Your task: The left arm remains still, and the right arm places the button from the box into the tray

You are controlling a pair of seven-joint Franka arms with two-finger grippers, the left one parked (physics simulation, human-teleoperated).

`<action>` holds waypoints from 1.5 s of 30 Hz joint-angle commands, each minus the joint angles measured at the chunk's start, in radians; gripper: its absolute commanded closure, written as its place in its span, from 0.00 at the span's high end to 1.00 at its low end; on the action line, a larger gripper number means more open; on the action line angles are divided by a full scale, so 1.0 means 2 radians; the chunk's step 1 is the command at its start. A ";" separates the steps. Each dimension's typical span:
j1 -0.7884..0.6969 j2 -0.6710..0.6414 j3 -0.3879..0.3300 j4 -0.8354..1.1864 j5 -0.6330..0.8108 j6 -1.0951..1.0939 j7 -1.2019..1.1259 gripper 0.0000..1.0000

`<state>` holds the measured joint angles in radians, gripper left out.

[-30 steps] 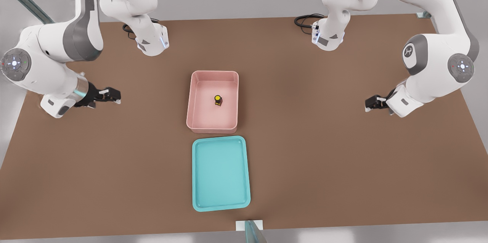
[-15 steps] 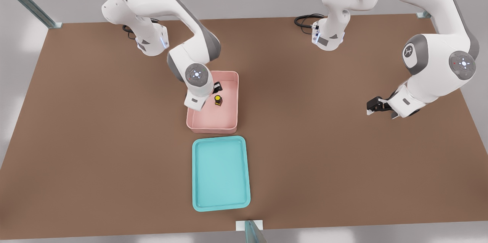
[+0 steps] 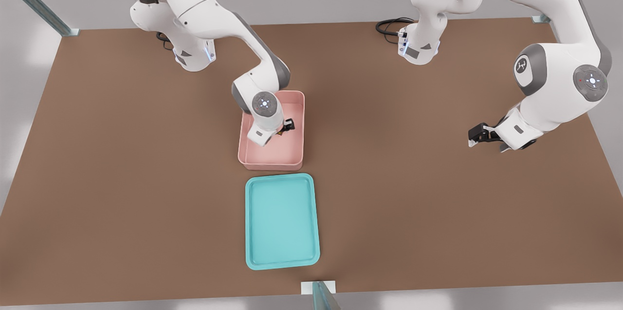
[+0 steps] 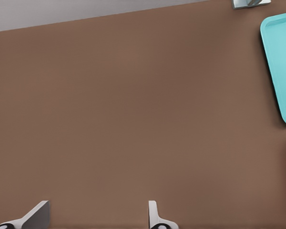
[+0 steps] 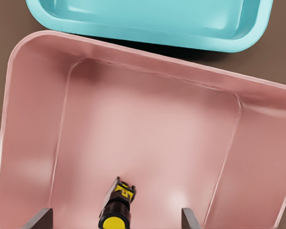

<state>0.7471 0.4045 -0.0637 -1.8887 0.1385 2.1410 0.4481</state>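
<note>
The pale pink box (image 3: 297,152) stands at the table's middle, and the turquoise tray (image 3: 282,222) lies just in front of it, nearer the camera. My gripper (image 3: 287,126) reaches down inside the box. In the right wrist view the gripper (image 5: 114,217) is open, one finger on each side of the button (image 5: 117,207), a dark block with a yellow cap lying on the box floor (image 5: 148,129). Gaps remain between the fingers and the button. The tray (image 5: 148,21) shows past the box's far wall. In the front view the wrist hides most of the button.
The parked arm's gripper (image 3: 479,134) hangs over the brown table at the front view's right. Black cables (image 3: 389,25) lie by the arm bases at the back. A metal post (image 3: 321,293) stands at the front edge, close to the tray.
My arm has swung from the front view's left side to the box and come down into it. The gripper now straddles the button. Button, box and tray have not moved.
</note>
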 commanded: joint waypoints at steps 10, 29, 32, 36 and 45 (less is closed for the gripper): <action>0.007 0.014 0.007 -0.054 0.047 0.108 0.079 1.00; 0.002 0.009 0.023 -0.091 0.056 0.102 0.051 0.91; 0.001 0.012 0.022 -0.090 0.056 0.105 0.049 0.80; 0.001 0.015 0.023 -0.089 0.056 0.108 0.047 0.74; 0.001 0.011 0.022 -0.089 0.056 0.101 0.042 0.48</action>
<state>0.7501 0.4271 -0.0200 -2.0665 0.2503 2.3473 0.5497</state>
